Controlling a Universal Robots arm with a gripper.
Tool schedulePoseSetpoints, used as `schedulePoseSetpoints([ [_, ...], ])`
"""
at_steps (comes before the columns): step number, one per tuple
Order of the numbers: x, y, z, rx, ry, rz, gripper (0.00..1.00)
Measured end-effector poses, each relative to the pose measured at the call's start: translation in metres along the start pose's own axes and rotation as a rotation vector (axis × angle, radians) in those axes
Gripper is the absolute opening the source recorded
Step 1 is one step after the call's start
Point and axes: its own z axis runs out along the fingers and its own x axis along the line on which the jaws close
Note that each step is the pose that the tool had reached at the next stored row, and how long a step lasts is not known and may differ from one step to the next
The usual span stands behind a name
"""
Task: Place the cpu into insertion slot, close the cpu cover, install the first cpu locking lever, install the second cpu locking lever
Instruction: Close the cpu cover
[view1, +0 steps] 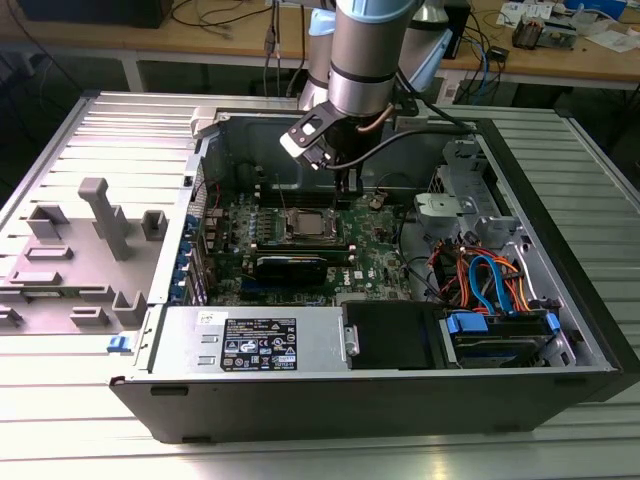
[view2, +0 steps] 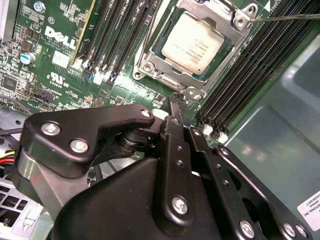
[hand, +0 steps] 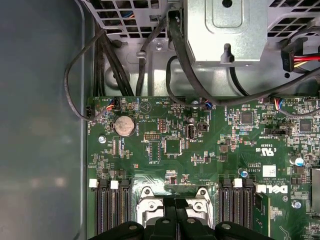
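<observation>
The black fingers (view2: 176, 106) are pressed together, tip against tip; I cannot tell whether anything thin is pinched between them. In the second wrist view their tips sit just beside the edge of the cover (view2: 169, 80), close to its small end tab. The cover is a silver frame lying flat over the cpu (view2: 192, 42), whose pale metal top shows through the square window. The cpu lies seated in the insertion slot (view1: 288, 232) on the green circuit board (view2: 60, 75). A thin metal rod (view2: 285, 16) runs out from the far screwed corner of the frame, across the long black memory slots (view2: 240, 75) that flank the socket on both sides. In the first wrist view the fingers (hand: 176, 220) cover the middle of the socket, and a round coin battery (hand: 124, 126) sits farther along the board. In the exterior view the arm reaches down into an open computer case (view1: 400, 400), which lies on a ribbed metal worktop (view1: 300, 455). Blue and orange cables (view1: 490, 280) lie toward that view's right.
</observation>
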Motion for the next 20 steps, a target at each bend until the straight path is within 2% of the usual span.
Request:
schedulePoseSetpoints([
  [4,0.0,-0.0022,0.0004,0.0,0.0,0.0,0.11],
  [11,0.0,-0.0177,0.0033,0.0,0.0003,0.0,0.11],
  [20,0.0001,-0.0474,0.0067,0.0013,0.0004,0.0,0.11],
])
